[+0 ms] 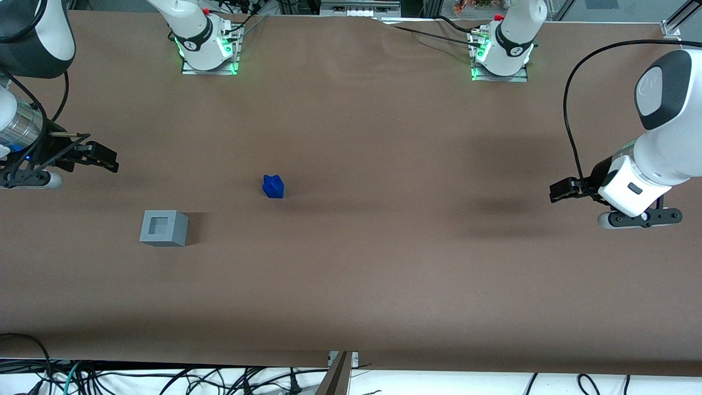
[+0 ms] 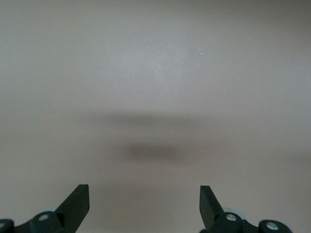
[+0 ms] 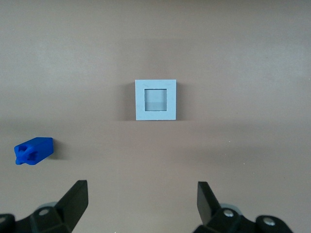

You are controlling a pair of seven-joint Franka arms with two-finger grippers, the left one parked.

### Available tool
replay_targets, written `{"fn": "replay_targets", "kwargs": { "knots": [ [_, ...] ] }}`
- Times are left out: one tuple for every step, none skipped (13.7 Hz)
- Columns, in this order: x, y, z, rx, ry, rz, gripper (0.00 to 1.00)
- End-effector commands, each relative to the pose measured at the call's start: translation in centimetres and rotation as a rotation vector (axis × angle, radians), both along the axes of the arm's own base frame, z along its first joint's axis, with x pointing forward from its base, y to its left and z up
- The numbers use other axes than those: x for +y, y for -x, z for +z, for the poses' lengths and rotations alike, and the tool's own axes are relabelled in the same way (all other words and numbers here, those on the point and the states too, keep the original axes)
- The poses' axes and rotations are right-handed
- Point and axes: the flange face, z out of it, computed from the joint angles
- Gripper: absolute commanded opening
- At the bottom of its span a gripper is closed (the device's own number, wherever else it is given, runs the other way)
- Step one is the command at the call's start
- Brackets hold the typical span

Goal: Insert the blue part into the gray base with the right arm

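A: Front view: blue part (image 1: 273, 186) sits loose on the brown table (image 1: 384, 274), well apart from the gray base (image 1: 164, 228), which is nearer the camera and closer to the working arm's end. Right arm (image 1: 22, 115) hangs at the table's edge, its gripper (image 1: 104, 159) above bare table, touching nothing.

B: Handling?

A: Looks like small rigid plastic, light, probably a bit slick. I'd pinch it across the flat sides below the notched top, so it stays square for the recess.

B: Right wrist view?

A: Gripper (image 3: 141, 204) is spread wide, nothing between the fingers (image 3: 75, 201). Base (image 3: 155, 99) sits straight ahead, its square hole facing up, empty. Blue part (image 3: 33, 151) stands upright, apart from the base.

B: Left wrist view?

A: Bare table only.
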Motion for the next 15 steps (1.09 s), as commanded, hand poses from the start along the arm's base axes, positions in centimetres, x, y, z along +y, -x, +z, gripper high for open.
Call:
{"fn": "replay_targets", "kwargs": {
  "knots": [
    [-0.04, -0.06, 0.99, -0.012, 0.007, -0.018, 0.99],
    [-0.07, -0.03, 1.08, -0.014, 0.002, -0.021, 0.99],
    [-0.22, 0.01, 1.18, -0.015, -0.001, -0.024, 0.99],
    [-0.21, 0.01, 1.06, -0.011, -0.003, -0.025, 0.99],
    [-0.21, 0.07, 1.24, -0.014, -0.003, -0.026, 0.99],
    [-0.03, 0.12, 1.43, -0.018, -0.003, -0.023, 0.99],
    [-0.10, 0.22, 1.36, -0.009, -0.004, -0.018, 0.99],
    [-0.01, 0.22, 1.36, -0.009, -0.004, -0.016, 0.99],
    [0.07, 0.23, 1.28, -0.008, -0.004, -0.021, 0.99],
    [0.06, 0.20, 1.37, -0.011, -0.003, -0.020, 0.99],
    [0.24, 0.23, 1.28, -0.008, -0.003, -0.017, 0.99],
    [0.24, 0.14, 1.01, -0.003, -0.003, -0.016, 0.99],
    [0.32, 0.12, 0.91, 0.000, -0.003, -0.007, 0.99],
    [0.41, 0.22, 0.94, 0.005, -0.003, -0.007, 0.99],
    [0.57, 0.21, 0.84, 0.008, -0.002, -0.006, 0.99]
  ]
}}
